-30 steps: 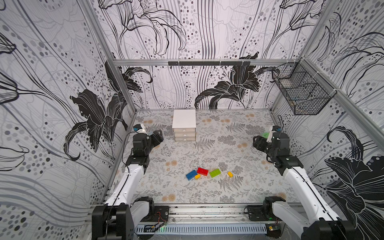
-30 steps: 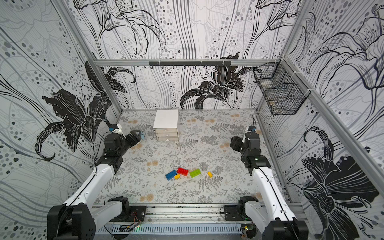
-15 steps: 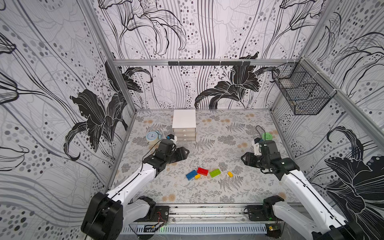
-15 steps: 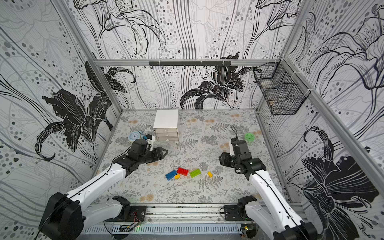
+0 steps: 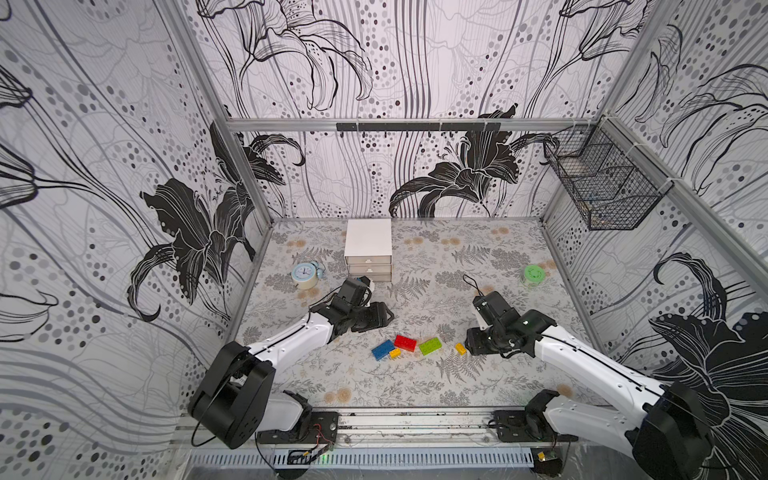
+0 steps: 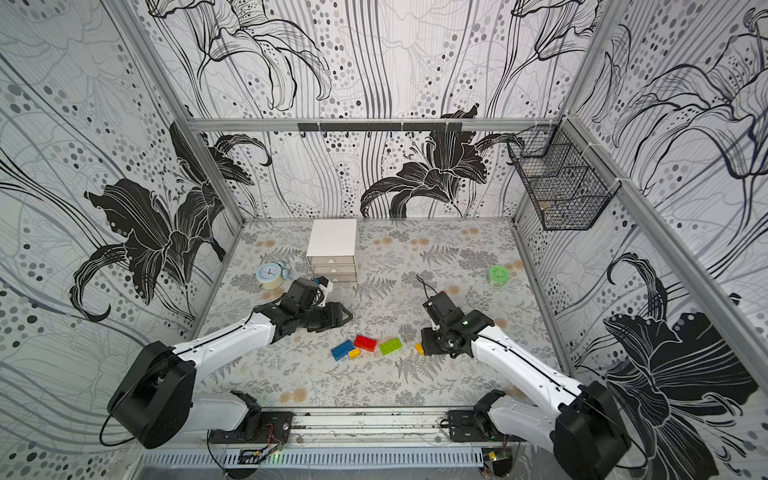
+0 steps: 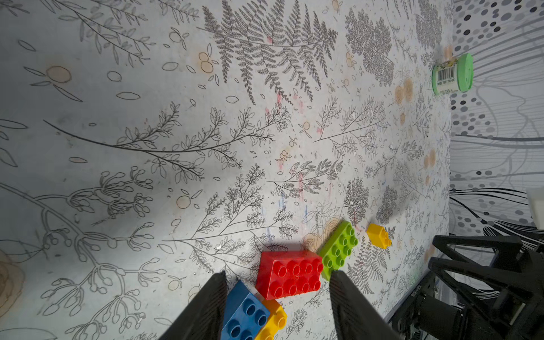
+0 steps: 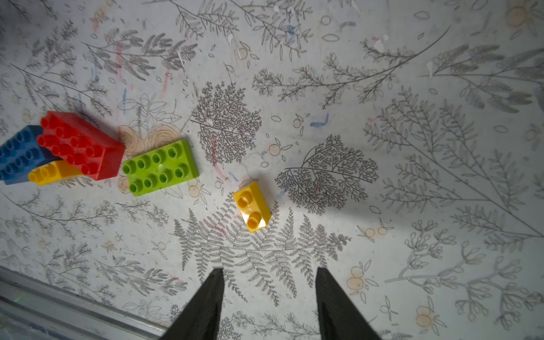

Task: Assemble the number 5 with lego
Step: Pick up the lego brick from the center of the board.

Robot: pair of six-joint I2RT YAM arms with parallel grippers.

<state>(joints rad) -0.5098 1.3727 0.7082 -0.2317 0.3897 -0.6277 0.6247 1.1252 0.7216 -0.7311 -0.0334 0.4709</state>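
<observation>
Moved: left gripper [image 7: 277,273], right gripper [image 8: 269,269], both inward.
Grippers: two, released, empty.
Bricks: five; blue brick [image 5: 382,349] one, red brick [image 5: 405,343] one, green brick [image 5: 430,345] one, yellow bricks [image 5: 395,353] [image 5: 460,348] two.

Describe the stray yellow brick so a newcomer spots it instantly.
Start at the white drawer box at the back, then come forward to the lego row. Yours is the small yellow brick at the end nearest the right claw. It lies alone, past the green brick, while the other yellow brick sits against the blue brick.
</observation>
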